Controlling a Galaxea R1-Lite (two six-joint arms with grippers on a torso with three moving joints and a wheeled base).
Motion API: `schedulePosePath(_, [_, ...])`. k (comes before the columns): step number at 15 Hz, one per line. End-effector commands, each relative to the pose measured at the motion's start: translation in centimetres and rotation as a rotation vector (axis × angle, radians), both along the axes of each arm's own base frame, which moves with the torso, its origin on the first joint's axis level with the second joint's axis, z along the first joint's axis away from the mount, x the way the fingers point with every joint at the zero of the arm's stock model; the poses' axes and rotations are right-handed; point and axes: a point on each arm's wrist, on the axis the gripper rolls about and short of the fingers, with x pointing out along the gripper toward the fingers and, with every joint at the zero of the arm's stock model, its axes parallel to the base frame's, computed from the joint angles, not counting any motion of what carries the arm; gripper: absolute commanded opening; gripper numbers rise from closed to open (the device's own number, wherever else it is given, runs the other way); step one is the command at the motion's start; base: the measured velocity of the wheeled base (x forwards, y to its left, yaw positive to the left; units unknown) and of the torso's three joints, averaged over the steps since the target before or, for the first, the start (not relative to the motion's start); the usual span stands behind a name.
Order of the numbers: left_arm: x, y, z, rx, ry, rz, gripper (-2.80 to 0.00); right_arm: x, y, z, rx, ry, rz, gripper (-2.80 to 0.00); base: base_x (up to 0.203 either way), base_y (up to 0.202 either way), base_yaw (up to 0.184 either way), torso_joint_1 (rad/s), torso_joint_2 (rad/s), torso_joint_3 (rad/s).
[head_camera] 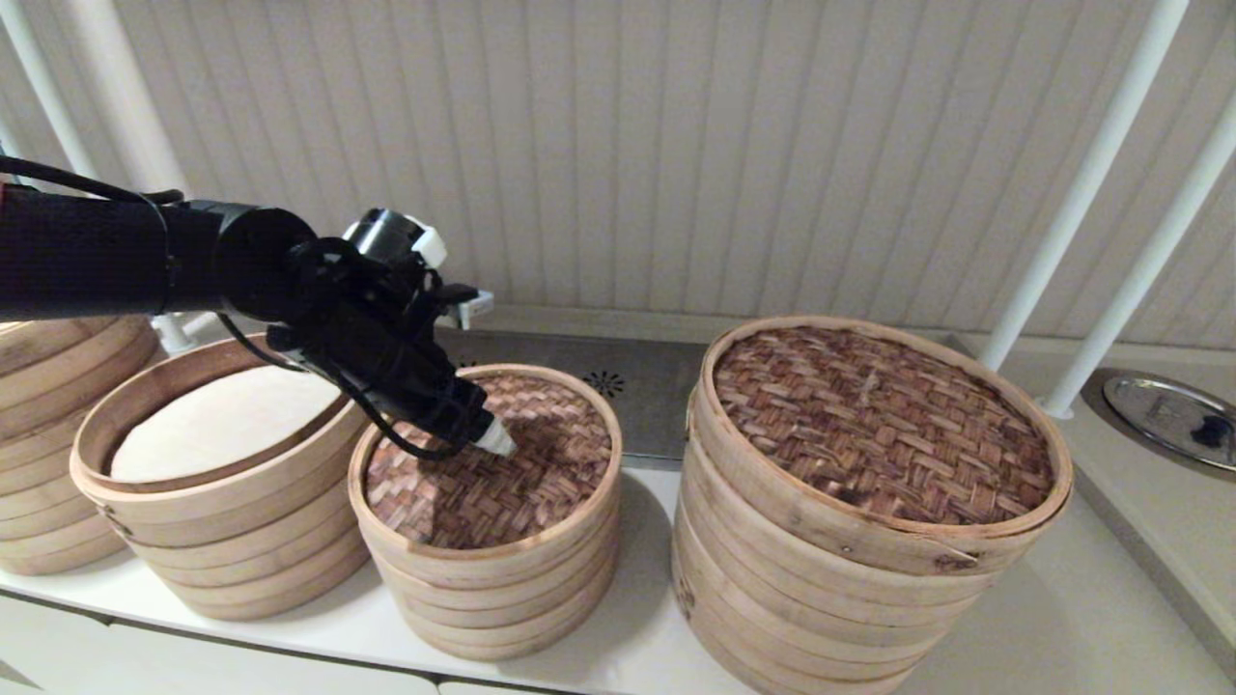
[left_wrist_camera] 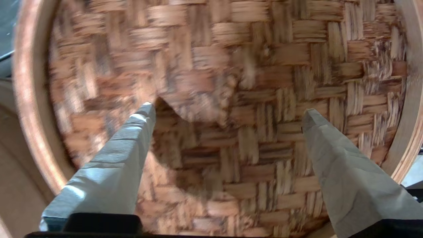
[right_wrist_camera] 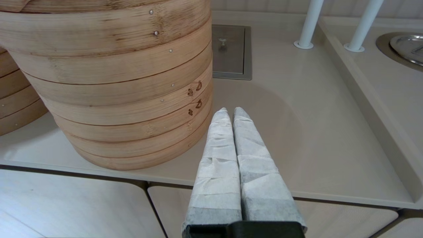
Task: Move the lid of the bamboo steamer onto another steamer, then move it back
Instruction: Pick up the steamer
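Now the left gripper [head_camera: 494, 439] hangs low over the bamboo steamer lid [head_camera: 502, 454], a round lid with a light tan-pink herringbone woven top and pale wood rim, its pale wrapped fingers [left_wrist_camera: 132, 132] spread wide apart with nothing between them. That lid sits on the short, narrow stack of pale bamboo steamer rings [head_camera: 497, 589] at the middle of the white bench [head_camera: 1024, 627]. Whether the fingertips touch the weave cannot be told. Just to its left stands a slightly wider pale steamer stack [head_camera: 232, 541], uncovered, with a white liner [head_camera: 217, 425] inside. On the right stands the widest stack [head_camera: 830, 598], topped by a darker brown coarse-woven lid [head_camera: 884, 425]. The right gripper [right_wrist_camera: 229, 110] is parked low beside that wide stack, over the bench's front edge, its fingers pressed together and empty.
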Motion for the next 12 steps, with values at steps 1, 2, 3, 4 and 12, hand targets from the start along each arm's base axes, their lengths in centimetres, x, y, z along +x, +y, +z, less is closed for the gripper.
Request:
schedulePosePath(1, [0.14, -0.19, -0.28, 0.005, 0.008, -0.003, 0.0, 0.01, 0.0, -0.01, 0.0, 0.002, 0.0, -2.8, 0.0, 0.0, 0.0, 0.0, 0.0, 0.0])
schedulePosePath(2, [0.2, -0.22, -0.39, 0.008, 0.01, -0.002, 0.0, 0.0, 0.0, 0.03, 0.0, 0.001, 0.0, -2.8, 0.0, 0.0, 0.0, 0.0, 0.0, 0.0])
schedulePosePath(3, [0.25, -0.24, -0.45, 0.008, 0.012, -0.002, 0.0, 0.0, 0.0, 0.04, 0.0, 0.0, 0.0, -2.8, 0.0, 0.0, 0.0, 0.0, 0.0, 0.0])
schedulePosePath(4, [0.51, -0.32, -0.67, 0.009, 0.016, 0.001, -0.47, 0.01, 0.0, -0.01, 0.0, 0.002, 0.0, -2.8, 0.0, 0.0, 0.0, 0.0, 0.0, 0.0])
schedulePosePath(12, [0.42, -0.38, -0.77, 0.009, 0.02, -0.002, -2.8, 0.01, 0.0, -0.01, 0.0, 0.002, 0.0, -2.8, 0.0, 0.0, 0.0, 0.0, 0.0, 0.0])
